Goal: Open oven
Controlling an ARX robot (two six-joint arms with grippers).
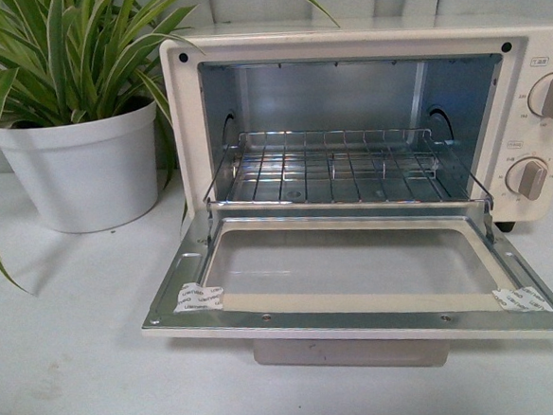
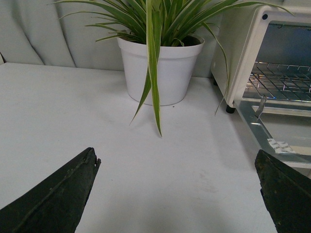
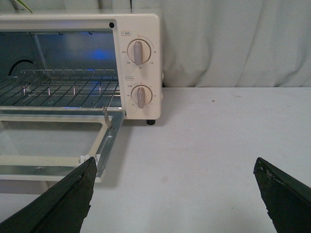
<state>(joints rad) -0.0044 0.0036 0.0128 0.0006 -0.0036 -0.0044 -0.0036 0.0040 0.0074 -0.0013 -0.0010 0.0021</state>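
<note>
The cream-white oven (image 1: 360, 45) stands on the white table, and its glass-windowed door (image 1: 357, 268) is folded down flat toward me. The wire rack (image 1: 336, 170) shows inside. Its pale bar handle (image 1: 348, 352) hangs under the door's front edge. Two beige knobs (image 1: 546, 98) sit on its right panel. Neither gripper shows in the front view. My left gripper (image 2: 177, 167) is open and empty over bare table, left of the oven (image 2: 243, 53). My right gripper (image 3: 175, 167) is open and empty over bare table, right of the oven (image 3: 141, 29) and its door (image 3: 53, 145).
A white pot (image 1: 84, 169) with a long-leaved striped plant (image 1: 66, 51) stands left of the oven, also in the left wrist view (image 2: 160, 68). A grey curtain (image 3: 233, 43) hangs behind the table. The door's front edge is above the table top.
</note>
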